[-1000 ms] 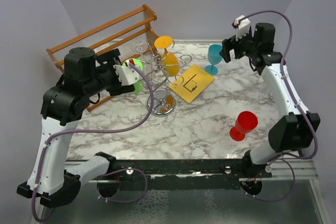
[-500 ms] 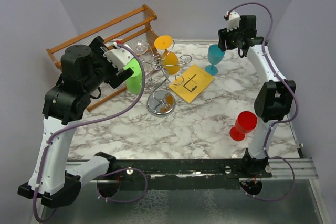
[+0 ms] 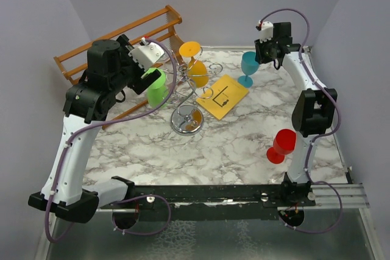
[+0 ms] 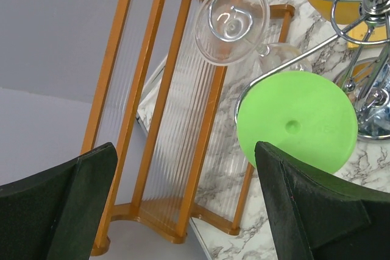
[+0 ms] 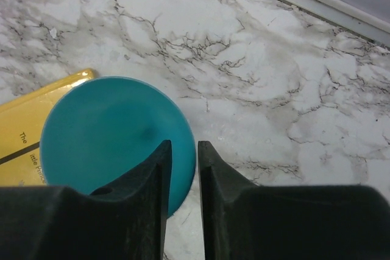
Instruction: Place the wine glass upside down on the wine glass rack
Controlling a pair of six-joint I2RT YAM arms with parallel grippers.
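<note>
On the marble table (image 3: 231, 144) a wooden shelf rack (image 3: 116, 33) is set at the far left. Just beside it the chrome wine glass rack (image 3: 187, 120) is stood on its round base. Three glasses appear hung on its wire arms, foot uppermost: a green wine glass (image 4: 297, 120), an orange wine glass (image 3: 196, 68) and a clear wine glass (image 4: 231, 22). Two are stood upright on the table: a teal wine glass (image 5: 116, 138) at the far right and a red wine glass (image 3: 283, 144) nearer the arm bases.

The left gripper (image 4: 183, 150) is held above the green foot, its jaws spread wide with nothing between them. No contact with the glass can be made out, so that glass is judged placed.

The coming move is judged to fall to the right arm, which is by far the nearer to the teal glass. The right gripper (image 5: 184, 145) is poised directly over it, the jaws drawn almost together with only a slit between them and nothing gripped. The glass's long axis is vertical, mouth up toward the fingers. In the wrist view the right wall of its bowl lies in the slit, with one finger overlapping the rim. The jaws would only have to be closed further for a grasp, and the glass inverted afterwards.
</note>
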